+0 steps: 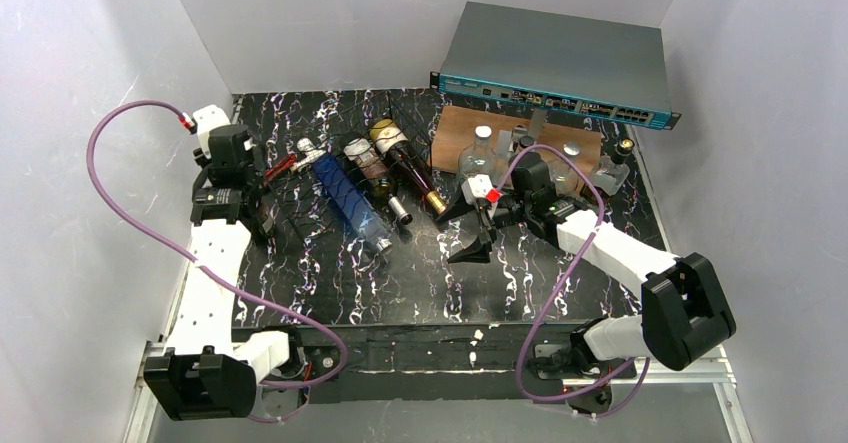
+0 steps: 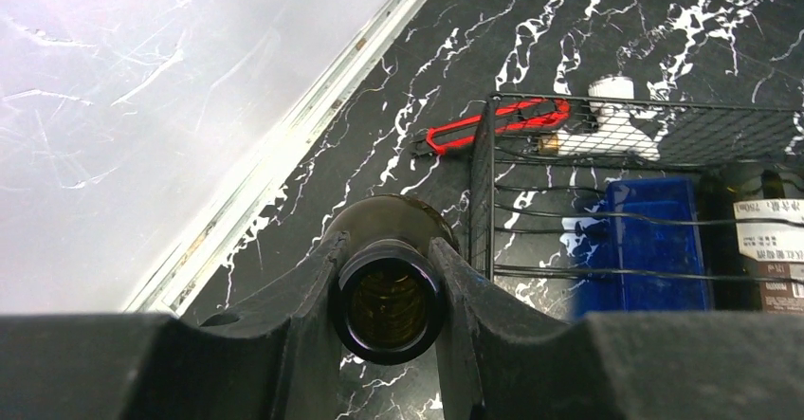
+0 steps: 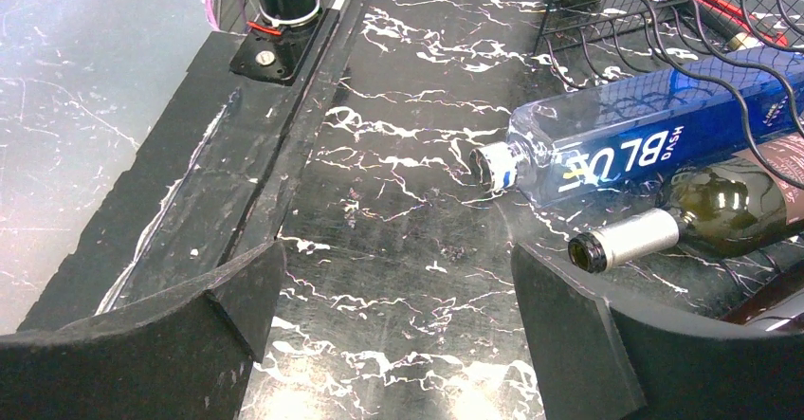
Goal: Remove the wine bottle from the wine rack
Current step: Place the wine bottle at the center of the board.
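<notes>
My left gripper (image 2: 387, 249) is shut on the neck of a dark green wine bottle (image 2: 389, 299). The bottle is upright with its open mouth facing the camera, just outside the left edge of the black wire wine rack (image 2: 493, 155). In the top view my left gripper (image 1: 255, 213) hides the bottle beside the rack (image 1: 300, 198). A blue bottle (image 1: 348, 201), a dark bottle (image 1: 375, 178) and a gold-topped bottle (image 1: 408, 163) lie in the rack. My right gripper (image 1: 465, 231) is open and empty over the table, as the right wrist view (image 3: 398, 297) shows, near the blue bottle (image 3: 645, 145).
A red cutter (image 1: 280, 166) lies behind the rack; it also shows in the left wrist view (image 2: 498, 121). A brown wooden board (image 1: 520, 143) with glass flasks sits at the back right, with a network switch (image 1: 560, 63) behind it. White walls close in on both sides.
</notes>
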Tool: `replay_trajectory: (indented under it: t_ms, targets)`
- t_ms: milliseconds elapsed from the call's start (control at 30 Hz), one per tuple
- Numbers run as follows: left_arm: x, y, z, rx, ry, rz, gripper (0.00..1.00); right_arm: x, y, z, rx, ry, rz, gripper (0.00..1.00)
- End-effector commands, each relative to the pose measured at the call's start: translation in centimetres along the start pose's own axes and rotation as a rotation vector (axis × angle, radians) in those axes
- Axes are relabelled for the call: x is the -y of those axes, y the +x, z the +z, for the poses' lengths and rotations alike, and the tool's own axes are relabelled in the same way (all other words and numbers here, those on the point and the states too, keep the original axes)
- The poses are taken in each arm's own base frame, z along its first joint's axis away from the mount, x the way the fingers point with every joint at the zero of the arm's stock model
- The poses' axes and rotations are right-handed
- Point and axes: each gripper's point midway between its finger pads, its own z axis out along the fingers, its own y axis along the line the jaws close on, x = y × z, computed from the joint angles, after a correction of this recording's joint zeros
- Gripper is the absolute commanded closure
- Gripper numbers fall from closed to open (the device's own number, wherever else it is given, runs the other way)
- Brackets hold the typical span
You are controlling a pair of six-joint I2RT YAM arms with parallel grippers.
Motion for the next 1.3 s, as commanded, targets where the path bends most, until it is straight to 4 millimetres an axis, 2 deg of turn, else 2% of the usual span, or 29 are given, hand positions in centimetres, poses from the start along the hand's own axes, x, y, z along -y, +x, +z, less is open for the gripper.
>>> replay_trajectory:
  t_ms: [0, 100, 200, 567, 633, 733, 833, 967, 1267]
  targets:
    - [-1.1, -4.0, -0.8, 0.123, -0.036, -0.108, 0.73, 0.0, -1.3, -0.2, 0.023, -0.013, -0.053, 0.02]
    - [-1.4, -3.3, -0.5, 0.11, -0.051, -0.108, 0.59, 0.0, -1.3, -0.2, 0.023, -0.014, -0.05, 0.01]
    - [-1.6, -2.6, -0.4, 0.097, -0.052, -0.11, 0.49, 0.0, -1.2, -0.2, 0.022, -0.014, -0.049, 0.02]
    - [-2.0, -2.8, -1.8, 0.101, -0.027, -0.131, 0.28, 0.0, -1.1, -0.2, 0.018, -0.014, -0.05, 0.01]
    - [-2.0, -2.9, -2.2, 0.103, -0.018, -0.137, 0.21, 0.0, -1.1, -0.2, 0.018, -0.013, -0.052, 0.02]
    - [-2.2, -2.8, -3.2, 0.1, 0.006, -0.143, 0.03, 0.0, -1.0, -0.2, 0.017, -0.013, -0.053, 0.02]
    - [-1.8, -2.1, -4.7, 0.075, 0.076, -0.136, 0.02, 0.1, -0.9, -0.3, 0.012, -0.011, -0.057, 0.02]
    - [-1.2, 0.2, -6.7, 0.013, 0.169, -0.159, 0.02, -0.2, -0.5, -0.6, -0.006, -0.019, -0.056, 0.02]
    - [3.0, 5.1, -12.1, -0.165, 0.514, -0.195, 0.02, -0.3, -0.2, -0.8, -0.026, -0.021, -0.057, 0.02]
